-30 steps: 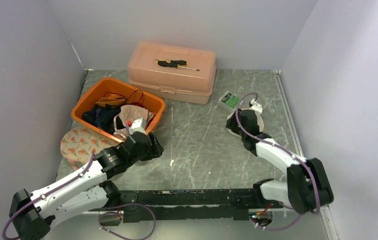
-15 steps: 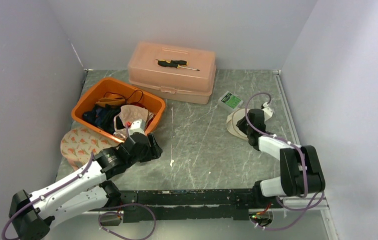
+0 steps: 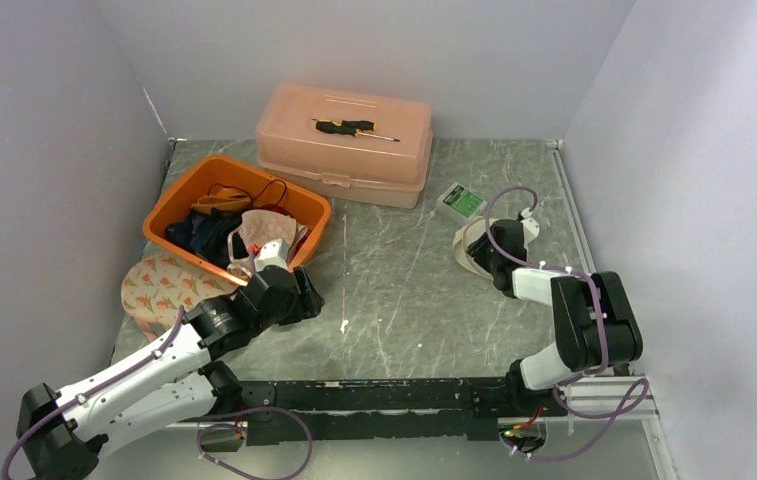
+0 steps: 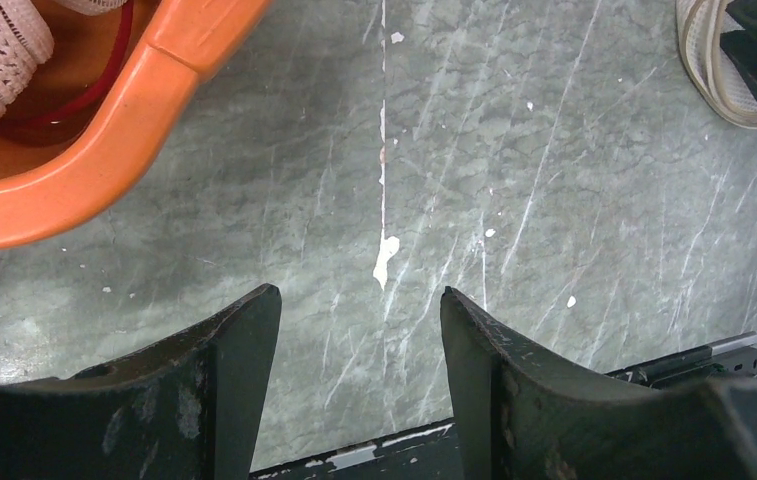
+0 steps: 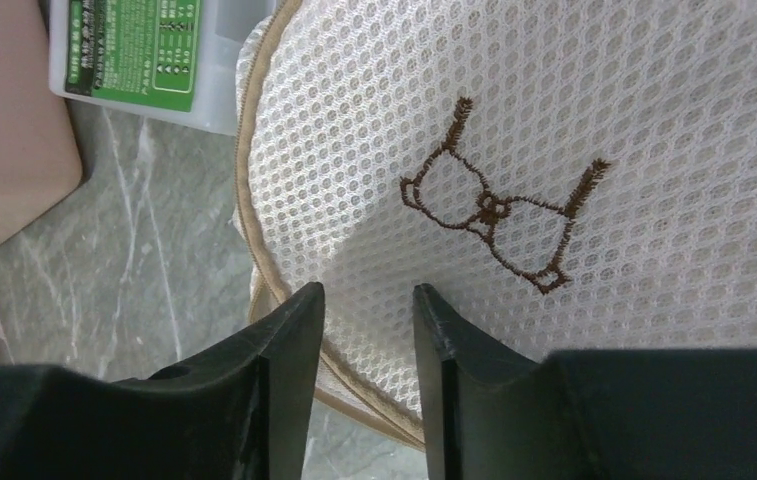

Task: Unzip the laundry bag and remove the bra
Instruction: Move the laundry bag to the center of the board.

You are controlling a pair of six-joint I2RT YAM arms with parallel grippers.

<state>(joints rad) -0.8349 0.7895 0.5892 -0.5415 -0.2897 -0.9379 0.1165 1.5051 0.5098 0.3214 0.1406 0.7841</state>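
The laundry bag (image 3: 471,246) is a round white mesh pouch with tan piping, lying at the right of the table. The right wrist view shows its mesh (image 5: 574,130) with a brown stitched bra outline. My right gripper (image 3: 499,262) (image 5: 366,290) points down at its near edge. The jaws stand a narrow gap apart, with the piped rim showing in the gap. No zipper pull is in sight. The bra is hidden. My left gripper (image 3: 299,295) (image 4: 359,292) is open above bare table beside the orange bin, with nothing in it.
An orange bin (image 3: 176,203) (image 4: 104,140) of clothes and cords sits at the left, with a floral pad (image 3: 159,285) beside it. A pink toolbox (image 3: 344,145) carrying a screwdriver (image 3: 354,127) stands at the back. A green-labelled white box (image 3: 461,200) (image 5: 144,60) touches the bag's far side.
The right arm has lowered its gripper to the bag, and its jaws have narrowed. The left arm has hardly moved.
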